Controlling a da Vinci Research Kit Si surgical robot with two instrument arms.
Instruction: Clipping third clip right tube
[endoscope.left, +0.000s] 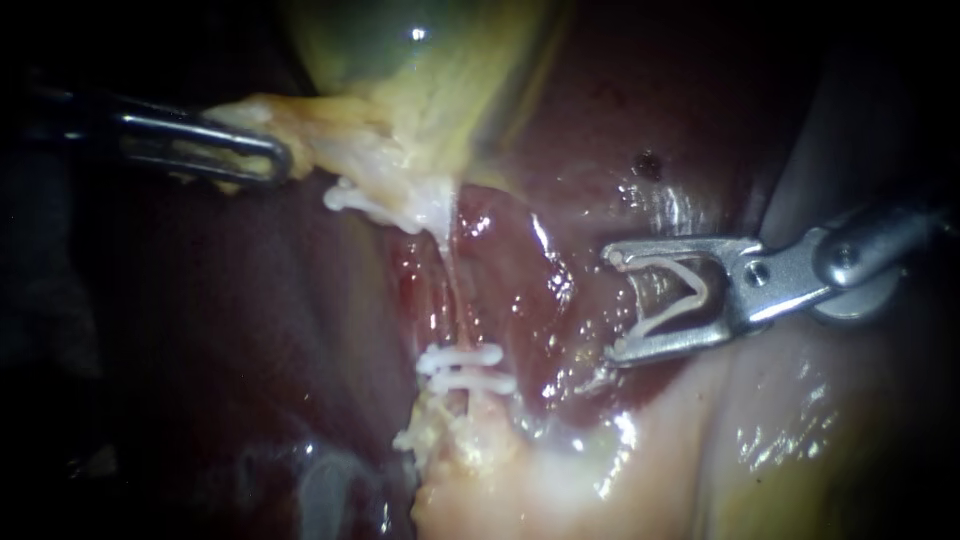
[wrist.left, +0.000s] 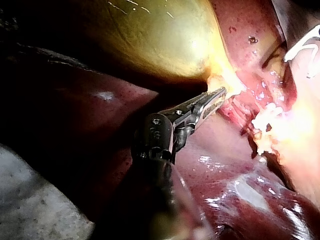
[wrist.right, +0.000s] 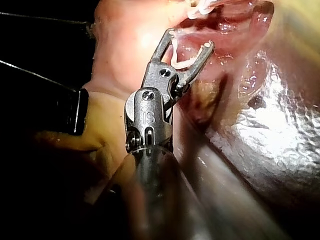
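A thin pale tube (endoscope.left: 458, 295) runs down from the gallbladder's frayed yellow neck (endoscope.left: 390, 165) to fatty tissue below. Two white clips (endoscope.left: 465, 368) lie across its lower part, and another white clip (endoscope.left: 350, 198) sits at the neck. My right instrument (endoscope.left: 615, 303) stands to the right of the tube and apart from it. Its jaws are spread wide, holding an open white clip (endoscope.left: 680, 295) that also shows in the right wrist view (wrist.right: 185, 62). My left instrument (endoscope.left: 270, 160) is shut on the yellow neck tissue, as the left wrist view (wrist.left: 217, 95) confirms.
The greenish-yellow gallbladder (endoscope.left: 420, 60) bulges above, over dark red liver (endoscope.left: 620, 120). Wet pale tissue (endoscope.left: 560, 480) fills the lower part of the endoscope view. The liver lobe (endoscope.left: 250, 330) at the left is in shadow.
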